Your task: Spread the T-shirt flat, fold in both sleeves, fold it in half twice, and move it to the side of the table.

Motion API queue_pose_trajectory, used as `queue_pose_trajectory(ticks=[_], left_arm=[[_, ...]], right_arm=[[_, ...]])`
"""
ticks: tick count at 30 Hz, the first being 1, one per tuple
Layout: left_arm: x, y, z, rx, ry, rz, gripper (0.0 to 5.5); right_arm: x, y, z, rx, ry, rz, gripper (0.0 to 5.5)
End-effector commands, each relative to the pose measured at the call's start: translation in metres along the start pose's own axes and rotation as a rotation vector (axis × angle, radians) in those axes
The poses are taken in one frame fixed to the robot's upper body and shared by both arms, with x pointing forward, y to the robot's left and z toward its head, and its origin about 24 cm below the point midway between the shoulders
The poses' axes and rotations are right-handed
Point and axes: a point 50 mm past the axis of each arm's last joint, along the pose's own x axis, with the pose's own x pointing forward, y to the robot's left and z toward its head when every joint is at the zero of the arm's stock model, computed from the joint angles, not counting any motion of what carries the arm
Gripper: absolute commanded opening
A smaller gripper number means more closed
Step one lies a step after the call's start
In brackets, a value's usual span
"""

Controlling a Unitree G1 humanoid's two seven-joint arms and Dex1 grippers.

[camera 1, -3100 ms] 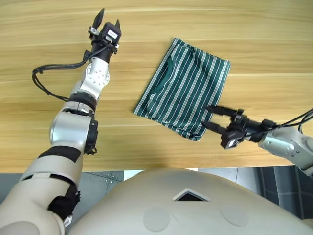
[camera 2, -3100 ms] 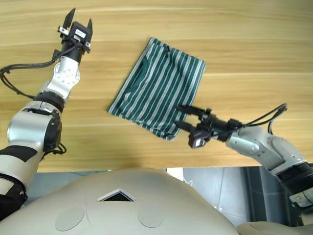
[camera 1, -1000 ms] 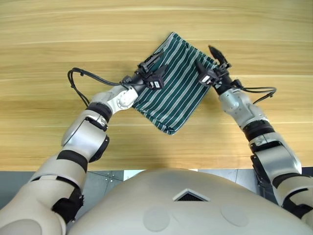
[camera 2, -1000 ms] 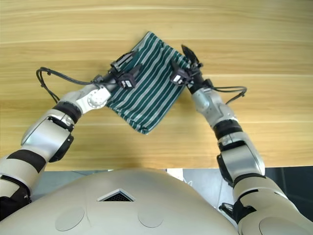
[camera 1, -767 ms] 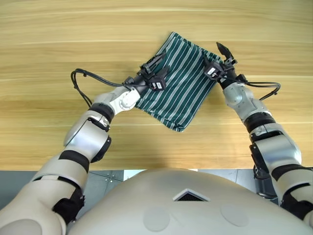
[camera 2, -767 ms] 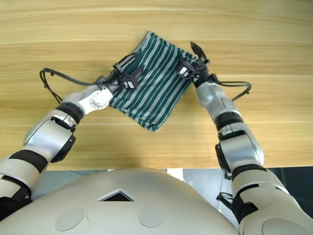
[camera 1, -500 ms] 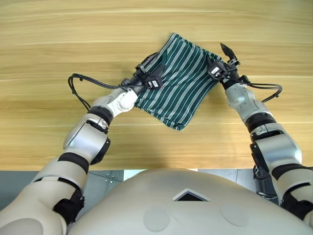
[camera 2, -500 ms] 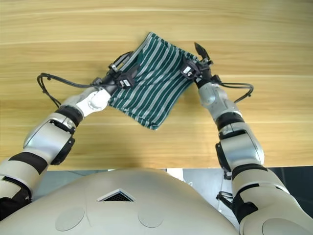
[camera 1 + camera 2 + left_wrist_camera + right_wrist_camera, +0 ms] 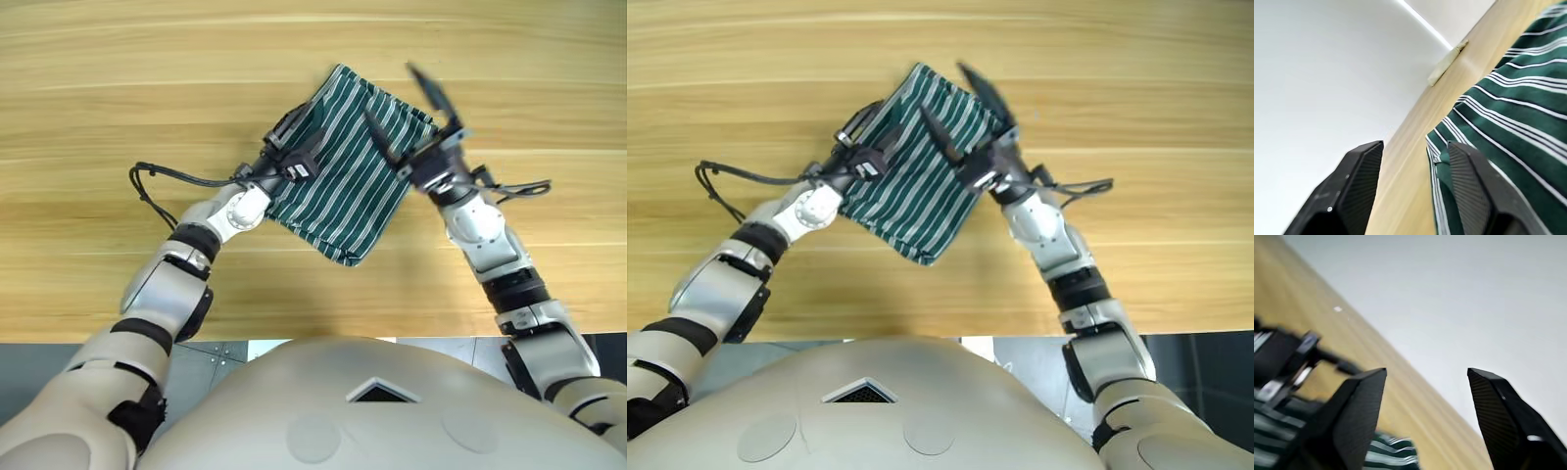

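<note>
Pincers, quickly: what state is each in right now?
Left pincer: open, gripping nothing, at the edge of the green-and-white striped folded T-shirt.
Right pincer: open wide, empty.

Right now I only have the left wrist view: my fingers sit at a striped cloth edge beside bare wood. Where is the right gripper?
Observer: The right gripper is over the far right part of the T-shirt, across the cloth from the left gripper.
Operator: Is it holding any cloth?
Observer: No. Its fingers are spread wide with nothing between them.
Operator: How does the shirt lie overall?
Observer: It is a folded rectangle set diagonally on the table, with one corner pointing back toward the robot.
</note>
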Motion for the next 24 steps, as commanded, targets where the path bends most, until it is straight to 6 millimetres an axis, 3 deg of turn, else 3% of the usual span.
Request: queue_pose_trajectory(ticks=[1, 4, 8, 13, 16, 18, 19, 22, 24], left_arm=[[-0.006, 0.062, 0.01, 0.037, -0.064, 0.213, 2.43], [-0.003, 0.09, 0.008, 0.053, -0.034, 0.315, 2.43], [0.001, 0.1, 0.002, 0.073, 0.011, 0.338, 2.43], [0.004, 0.093, -0.011, 0.094, 0.083, 0.263, 2.43], [0.007, 0.081, -0.012, 0.122, 0.07, 0.142, 2.43], [0.009, 0.07, -0.012, 0.154, 0.048, 0.028, 2.43], [0.011, 0.065, -0.011, 0.158, 0.034, -0.015, 2.43], [0.028, 0.045, -0.003, 0.164, -0.03, -0.134, 2.43], [0.044, 0.026, 0.007, 0.173, -0.091, -0.223, 2.43]], right_arm=[[-0.039, 0.056, 0.001, -0.033, 0.091, 0.5, 3.05], [-0.066, 0.073, -0.009, -0.11, 0.193, 0.773, 3.05], [-0.086, 0.06, -0.022, -0.193, 0.317, 0.847, 3.05], [-0.127, 0.035, -0.013, -0.201, 0.439, 0.931, 3.05], [-0.141, 0.019, -0.004, -0.221, 0.489, 0.946, 3.05], [-0.125, 0.004, 0.004, -0.251, 0.423, 0.864, 3.05], [-0.105, -0.003, 0.012, -0.253, 0.328, 0.753, 3.05], [-0.047, -0.034, 0.042, -0.145, 0.008, 0.303, 3.05], [-0.028, -0.056, 0.042, -0.07, -0.059, 0.061, 3.05]])
